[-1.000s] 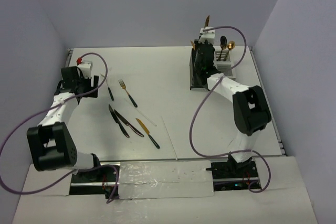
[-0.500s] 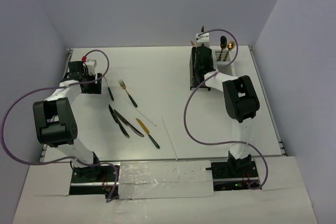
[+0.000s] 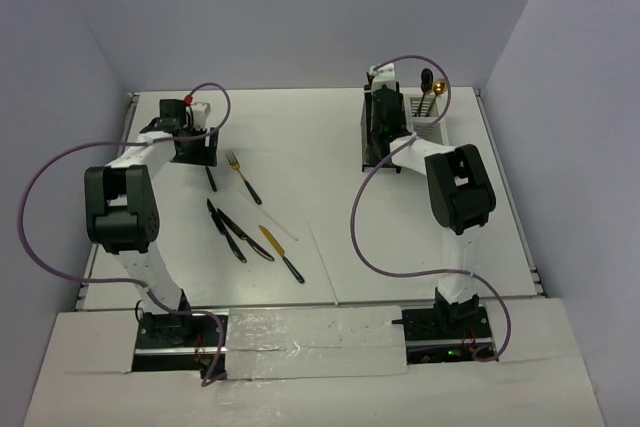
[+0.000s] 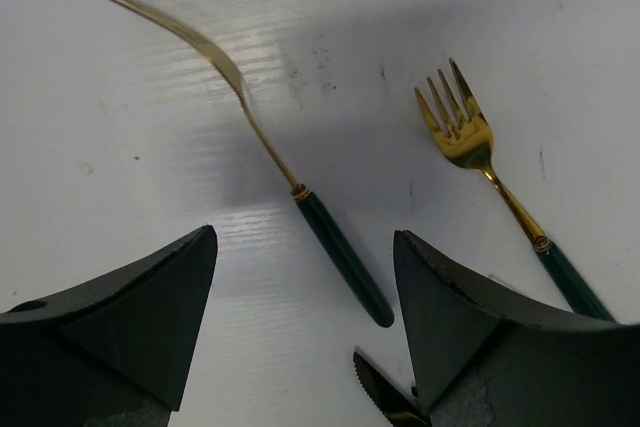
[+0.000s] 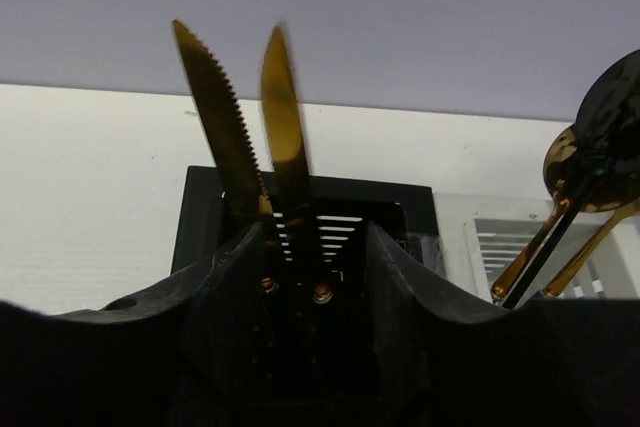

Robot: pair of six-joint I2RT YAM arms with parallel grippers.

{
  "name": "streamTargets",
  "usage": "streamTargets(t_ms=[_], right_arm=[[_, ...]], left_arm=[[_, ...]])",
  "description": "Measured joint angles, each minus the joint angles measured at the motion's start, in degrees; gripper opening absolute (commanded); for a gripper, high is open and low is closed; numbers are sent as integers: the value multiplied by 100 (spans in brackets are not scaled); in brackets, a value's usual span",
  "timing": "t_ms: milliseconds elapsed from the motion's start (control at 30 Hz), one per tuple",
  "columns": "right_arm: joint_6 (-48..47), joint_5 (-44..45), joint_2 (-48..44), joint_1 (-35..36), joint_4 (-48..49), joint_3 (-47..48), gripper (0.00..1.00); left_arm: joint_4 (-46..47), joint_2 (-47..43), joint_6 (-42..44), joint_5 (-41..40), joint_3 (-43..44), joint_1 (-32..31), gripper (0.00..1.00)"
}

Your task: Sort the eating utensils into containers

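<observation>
The left gripper (image 4: 303, 242) hangs just above the worktop (image 4: 100, 147) with its fingers spread wide, released, nothing between them. Directly beneath the gap lies a gold fork (image 4: 262, 137) with a dark green handle: the handle's end points in between the two fingers and the tines reach away ahead of the gripper. A second gold fork (image 4: 458, 132) of the same kind lies flat just beyond the right-hand finger in the wrist view, apart from the first. The serrated tip of a dark knife (image 4: 380, 392) shows at the lower edge, close under that same finger. In the top view, a group of black knives (image 3: 225, 232), a gold knife (image 3: 270, 239) and a thin white stick (image 3: 281, 226) lie on the worktop nearer the arm bases than the left gripper. The right gripper (image 5: 312, 247) sits low over the black caddy (image 5: 205, 207), its fingers parted and gripping nothing. Between them a serrated gold knife (image 5: 220, 127) and a smooth gold knife (image 5: 283, 117) stand blade-up in that caddy, side by side. The white caddy (image 5: 480, 237) adjoins the black one just beyond the right-hand finger and holds a black spoon (image 5: 610, 107) and a gold spoon (image 5: 565, 152), bowls up.
</observation>
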Motion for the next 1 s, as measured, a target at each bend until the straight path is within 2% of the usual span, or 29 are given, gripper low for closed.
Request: streamTargets(t_ms=[67, 167, 400, 467, 533, 800, 1000], right_arm=[[-55, -7, -61, -2, -111, -4, 64], [-111, -70, -254, -7, -240, -107, 72], [-111, -343, -1080, -13, -304, -662, 74], [-79, -391, -1316, -13, -317, -704, 74], [-39, -433, -1563, 0, -264, -780, 74], [-13, -551, -2378, 109, -70, -1272, 74], [50, -643, -2798, 245, -17, -1508, 74]], left_arm=[[-118, 210, -24, -55, 188, -74, 81], [-216, 400, -33, -173, 267, -199, 80], [-378, 599, -39, -444, 291, -280, 76], [-382, 697, -57, -494, 334, -278, 72], [-387, 791, -87, -514, 380, -278, 61], [-339, 793, -138, -592, 358, -280, 35], [-269, 706, -179, -844, 223, -280, 11]])
